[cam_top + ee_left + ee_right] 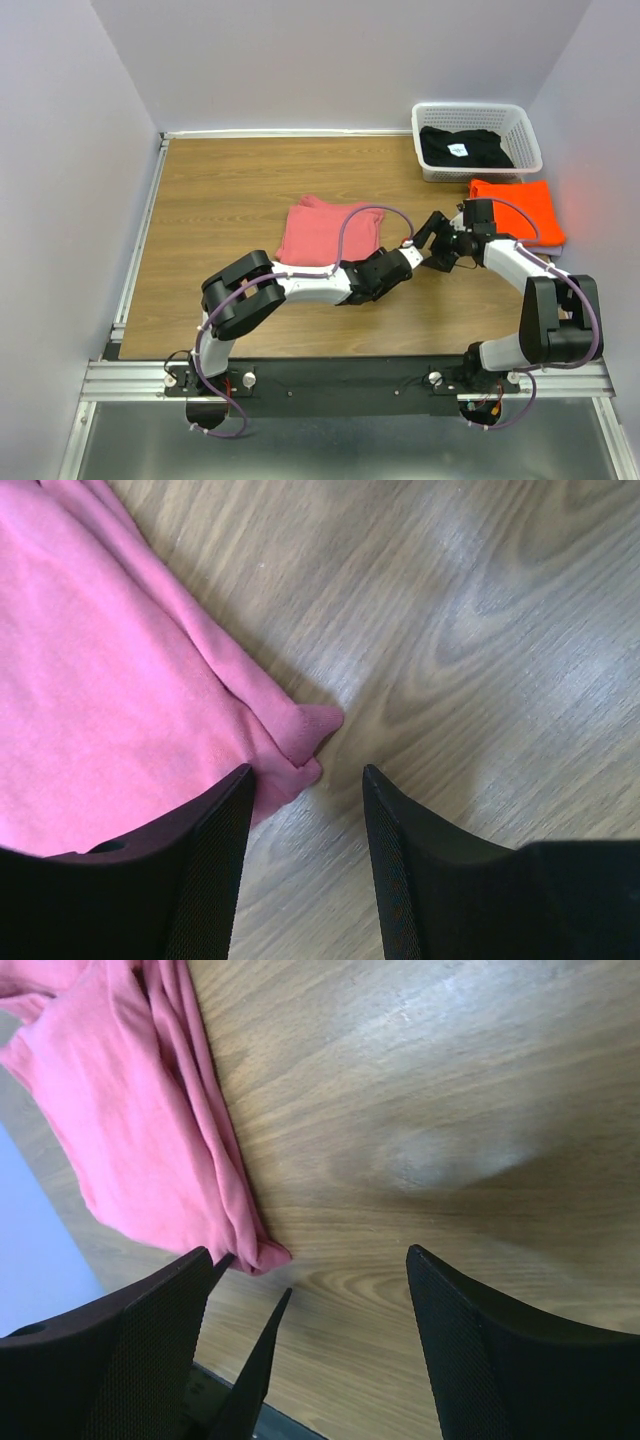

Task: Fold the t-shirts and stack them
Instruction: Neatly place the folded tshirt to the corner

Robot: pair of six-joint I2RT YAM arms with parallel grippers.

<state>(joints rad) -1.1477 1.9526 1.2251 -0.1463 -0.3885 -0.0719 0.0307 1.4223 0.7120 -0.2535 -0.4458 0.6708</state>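
The dusty pink-red t-shirt (pixel 325 232) lies folded at the middle of the table. My left gripper (pixel 372 272) hovers low at its near right corner, open. In the left wrist view the left finger overlaps the edge of the pink t-shirt (pixel 100 680), and the t-shirt's corner shows between the jaws of the left gripper (pixel 307 770). My right gripper (pixel 432 245) stands wide open just to the right, empty, facing the pink t-shirt (pixel 130 1110); the right gripper (pixel 308 1252) sees the left gripper's fingers (pixel 255 1370). The orange t-shirt (pixel 515 205) lies folded at the right. The black t-shirt (pixel 465 148) is in the basket.
The white lattice basket (pixel 470 106) stands at the back right corner, just behind the orange t-shirt. A metal rail (pixel 140 230) runs along the table's left edge. Pale walls close in the left, back and right sides.
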